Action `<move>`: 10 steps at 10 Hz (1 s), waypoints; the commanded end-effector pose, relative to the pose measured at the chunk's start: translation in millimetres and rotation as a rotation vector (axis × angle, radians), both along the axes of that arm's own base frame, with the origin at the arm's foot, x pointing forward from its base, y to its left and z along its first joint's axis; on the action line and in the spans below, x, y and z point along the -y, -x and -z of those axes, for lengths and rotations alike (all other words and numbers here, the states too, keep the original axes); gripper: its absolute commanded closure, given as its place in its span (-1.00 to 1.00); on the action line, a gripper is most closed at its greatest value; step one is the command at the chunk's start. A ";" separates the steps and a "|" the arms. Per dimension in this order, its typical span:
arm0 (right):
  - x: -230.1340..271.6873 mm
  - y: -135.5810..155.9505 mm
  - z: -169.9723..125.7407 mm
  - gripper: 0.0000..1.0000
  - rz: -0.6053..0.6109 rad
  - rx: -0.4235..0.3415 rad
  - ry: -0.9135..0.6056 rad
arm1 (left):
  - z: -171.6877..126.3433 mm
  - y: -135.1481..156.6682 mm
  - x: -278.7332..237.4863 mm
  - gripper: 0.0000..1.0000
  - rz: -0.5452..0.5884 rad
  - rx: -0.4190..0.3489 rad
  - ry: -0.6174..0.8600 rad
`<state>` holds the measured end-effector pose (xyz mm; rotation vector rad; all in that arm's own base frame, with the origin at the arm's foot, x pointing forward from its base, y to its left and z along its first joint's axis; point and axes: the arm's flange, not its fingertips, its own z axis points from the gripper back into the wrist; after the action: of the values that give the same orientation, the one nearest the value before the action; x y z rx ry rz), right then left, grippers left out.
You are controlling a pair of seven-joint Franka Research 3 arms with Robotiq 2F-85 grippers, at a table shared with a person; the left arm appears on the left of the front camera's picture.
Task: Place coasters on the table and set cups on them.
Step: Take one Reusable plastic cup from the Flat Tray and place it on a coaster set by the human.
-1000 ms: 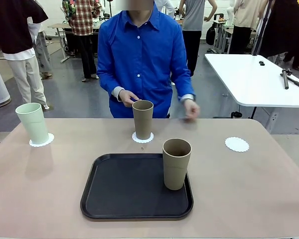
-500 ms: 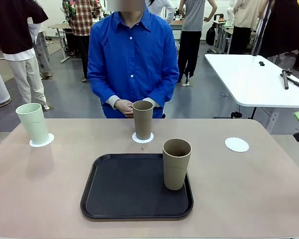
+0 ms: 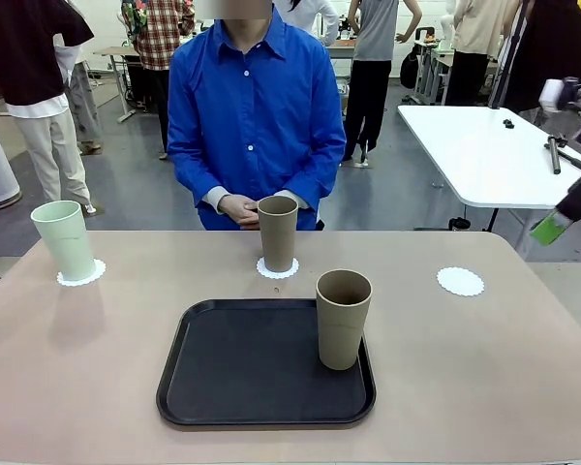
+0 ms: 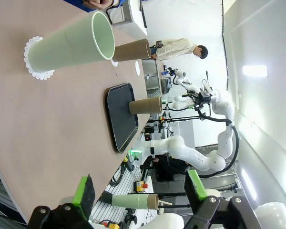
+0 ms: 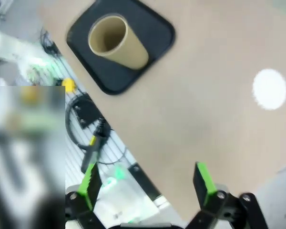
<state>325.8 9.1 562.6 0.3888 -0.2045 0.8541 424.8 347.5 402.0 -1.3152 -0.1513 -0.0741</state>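
The right tool (image 5: 147, 172) and left tool (image 4: 140, 176) are gaping wide, gripping nothing. A tan-brown matte tumbler (image 3: 343, 318) is standing on the black rectangular tray (image 3: 242, 373) — a white lacy coaster (image 3: 461, 281) is lying bare to the tray's right.

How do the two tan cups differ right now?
The far tan cup stands on a doily coaster on the table, the near tan cup in the black tray with no coaster. The far cup is close to the person's hands; the near cup is by the tray's right edge. Both are upright, tapered and handleless.
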 end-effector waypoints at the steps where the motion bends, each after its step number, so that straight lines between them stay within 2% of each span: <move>1: -28.8 3.7 26.6 -1.00 -0.102 0.118 0.021 | -1.0 1.0 -0.8 -1.00 -0.002 -0.003 -0.003; 3: -49.5 -6.5 43.6 -1.00 -0.128 0.155 0.038 | -1.0 1.0 -0.8 -1.00 -0.002 -0.003 -0.003; 5: -56.5 -19.4 64.5 -1.00 -0.116 0.123 0.042 | -1.0 1.0 -0.8 -1.00 -0.002 -0.003 -0.003; 6: -58.5 -3.0 39.9 -1.00 -0.126 0.141 0.038 | -1.0 1.0 -0.8 -1.00 -0.002 -0.003 -0.003; 10: -58.5 -3.0 39.9 -1.00 -0.126 0.141 0.038 | -1.0 1.0 -0.8 -1.00 -0.002 -0.003 -0.003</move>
<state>329.3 68.0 522.8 0.3160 -0.3172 1.0117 424.9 347.5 401.9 -1.3158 -0.1514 -0.0744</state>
